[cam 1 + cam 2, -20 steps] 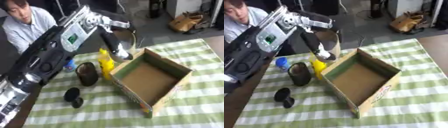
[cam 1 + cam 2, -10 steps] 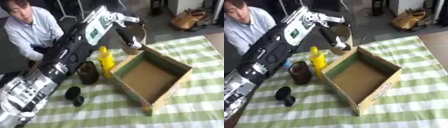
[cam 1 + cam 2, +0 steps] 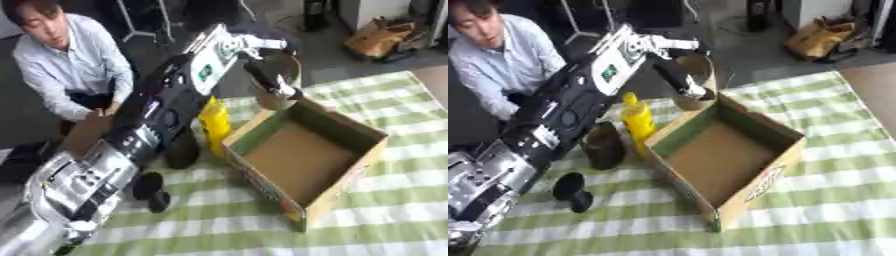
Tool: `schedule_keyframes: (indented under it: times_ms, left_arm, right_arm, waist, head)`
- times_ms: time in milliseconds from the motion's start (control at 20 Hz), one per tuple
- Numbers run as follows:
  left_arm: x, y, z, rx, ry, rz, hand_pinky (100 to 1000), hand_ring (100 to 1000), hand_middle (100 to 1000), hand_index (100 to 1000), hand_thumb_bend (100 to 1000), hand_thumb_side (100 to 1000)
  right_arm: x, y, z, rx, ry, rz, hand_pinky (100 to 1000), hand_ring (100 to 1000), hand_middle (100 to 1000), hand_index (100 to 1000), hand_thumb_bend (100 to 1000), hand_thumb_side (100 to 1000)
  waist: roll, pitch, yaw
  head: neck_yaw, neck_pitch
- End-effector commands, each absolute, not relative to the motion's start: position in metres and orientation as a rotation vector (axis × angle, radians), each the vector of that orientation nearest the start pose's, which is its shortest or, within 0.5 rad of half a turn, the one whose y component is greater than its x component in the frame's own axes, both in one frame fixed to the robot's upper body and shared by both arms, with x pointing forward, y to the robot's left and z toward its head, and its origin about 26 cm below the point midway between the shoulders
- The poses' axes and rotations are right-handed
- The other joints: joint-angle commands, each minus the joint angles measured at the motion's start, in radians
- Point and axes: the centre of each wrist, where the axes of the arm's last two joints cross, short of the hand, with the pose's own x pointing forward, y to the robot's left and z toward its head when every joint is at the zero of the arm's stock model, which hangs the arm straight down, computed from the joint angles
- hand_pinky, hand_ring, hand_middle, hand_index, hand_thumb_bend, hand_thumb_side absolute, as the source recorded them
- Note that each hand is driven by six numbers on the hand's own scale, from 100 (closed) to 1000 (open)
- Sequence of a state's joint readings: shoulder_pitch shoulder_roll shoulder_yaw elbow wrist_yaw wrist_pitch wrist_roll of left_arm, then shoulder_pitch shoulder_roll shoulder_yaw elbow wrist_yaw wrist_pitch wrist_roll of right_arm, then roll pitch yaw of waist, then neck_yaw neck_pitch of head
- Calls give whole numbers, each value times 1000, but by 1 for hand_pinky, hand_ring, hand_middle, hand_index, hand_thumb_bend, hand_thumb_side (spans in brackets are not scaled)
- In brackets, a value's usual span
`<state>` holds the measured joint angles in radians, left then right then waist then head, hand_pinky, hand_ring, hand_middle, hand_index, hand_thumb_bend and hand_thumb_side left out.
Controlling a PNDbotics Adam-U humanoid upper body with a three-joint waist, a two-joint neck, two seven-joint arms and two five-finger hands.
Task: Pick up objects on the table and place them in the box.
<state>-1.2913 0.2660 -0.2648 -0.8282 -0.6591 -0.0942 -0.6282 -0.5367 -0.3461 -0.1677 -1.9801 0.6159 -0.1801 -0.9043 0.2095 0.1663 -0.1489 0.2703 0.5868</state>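
My left arm reaches from the lower left up across the table. Its hand (image 3: 269, 82) is at the far corner of the open cardboard box (image 3: 754, 187), fingers curled round a tan cup (image 3: 696, 74) held above the box's far rim. The box interior looks bare. A yellow bottle (image 3: 638, 122) stands upright against the box's left wall. A dark brown jar (image 3: 604, 145) stands left of the bottle, partly behind my arm. A small black object (image 3: 570, 190) lies on the cloth in front of the jar. My right hand shows in no view.
The table has a green and white striped cloth (image 3: 824, 150). Its far edge runs just behind the box, with dark floor and a brown bag (image 3: 376, 42) beyond. My left arm covers much of the table's left side.
My left hand has moved down and to the right with the tan cup, from beside the yellow bottle to the box's far corner. The bottle now shows fully.
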Motion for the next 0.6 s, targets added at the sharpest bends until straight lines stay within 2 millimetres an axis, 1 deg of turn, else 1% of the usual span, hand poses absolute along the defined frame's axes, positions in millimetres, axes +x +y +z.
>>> schedule_keyframes:
  times_ms: [50, 100, 150, 200, 250, 300, 350, 400, 450, 500, 550, 600]
  left_arm:
    - [496, 139, 310, 520, -1585, -1661, 461, 772, 758, 961, 303, 591]
    - [496, 139, 309, 494, -1597, -1663, 461, 772, 758, 961, 303, 591]
    - [496, 140, 309, 471, -1603, -1662, 656, 843, 803, 999, 380, 684]
    - [497, 140, 309, 453, -1605, -1660, 656, 843, 803, 999, 380, 684]
    - [497, 141, 309, 440, -1609, -1657, 893, 955, 943, 1000, 424, 753]
    - [497, 141, 309, 434, -1617, -1651, 893, 955, 943, 1000, 424, 753]
    - [497, 141, 310, 433, -1624, -1648, 1000, 1000, 1000, 1000, 484, 803]
    - [496, 141, 311, 441, -1632, -1651, 1000, 1000, 1000, 1000, 484, 803]
    - [496, 141, 311, 452, -1636, -1655, 1000, 1000, 1000, 1000, 538, 833]
    - [496, 141, 312, 464, -1639, -1659, 1000, 1000, 1000, 1000, 538, 833]
    - [496, 141, 312, 472, -1643, -1661, 1000, 1000, 1000, 1000, 585, 851]
    - [496, 141, 312, 476, -1647, -1661, 1000, 1000, 1000, 1000, 594, 855]
  right_arm:
    - [308, -277, 288, 1215, 2778, 608, 854, 641, 533, 516, 100, 751]
    - [308, -277, 288, 1214, 2780, 609, 854, 641, 533, 516, 100, 751]
    - [308, -276, 288, 1212, 2782, 609, 854, 641, 533, 516, 100, 751]
    - [308, -276, 288, 1210, 2783, 610, 854, 641, 533, 516, 100, 751]
    - [308, -276, 288, 1208, 2784, 610, 853, 640, 533, 516, 100, 751]
    - [309, -275, 288, 1206, 2785, 611, 853, 640, 533, 516, 100, 751]
    - [309, -275, 287, 1204, 2787, 611, 853, 640, 533, 516, 100, 751]
    - [309, -275, 287, 1203, 2788, 612, 853, 640, 533, 516, 100, 751]
    - [309, -275, 287, 1203, 2790, 612, 853, 640, 533, 516, 100, 749]
    - [309, -275, 287, 1203, 2791, 613, 853, 640, 533, 516, 100, 749]
    - [309, -275, 287, 1202, 2792, 614, 853, 640, 533, 516, 100, 750]
    - [309, -275, 287, 1203, 2792, 614, 853, 640, 533, 516, 100, 750]
  waist:
    - [-12, -22, 0]
    - [-13, -22, 1]
    - [-13, -22, 1]
    - [-13, -22, 1]
    - [-14, -22, 1]
    - [-14, -22, 0]
    - [-14, -22, 0]
    - [-15, -22, 0]
    - [-15, -22, 0]
    - [-15, -22, 0]
    - [-16, -22, 0]
    - [-17, -22, 0]
  head:
    - [4, 3]
    - [3, 2]
    - [3, 2]
    - [2, 1]
    - [2, 1]
    - [2, 1]
    - [1, 0]
    - [1, -1]
    - [1, -1]
    - [2, 0]
    - [2, 0]
    - [1, 0]
